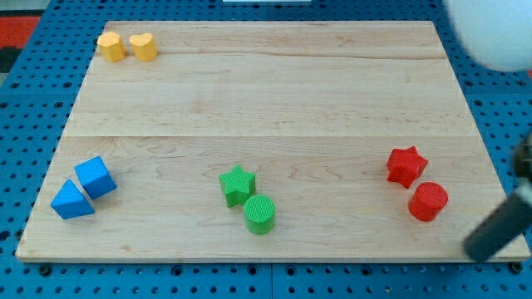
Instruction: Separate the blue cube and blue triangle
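Observation:
The blue cube [95,177] sits near the board's lower left corner. The blue triangle [71,202] lies just below and left of it, and the two touch. My dark rod comes in blurred from the view's right edge. My tip [472,249] is at the lower right, just inside the board's lower right corner. It is right of and below the red cylinder [428,201] and far from both blue blocks.
A red star [406,165] sits above the red cylinder. A green star [237,184] and green cylinder [259,214] are at bottom centre. Two yellow blocks [111,46] [143,46] are at the top left. A blurred white arm part [490,33] fills the top right corner.

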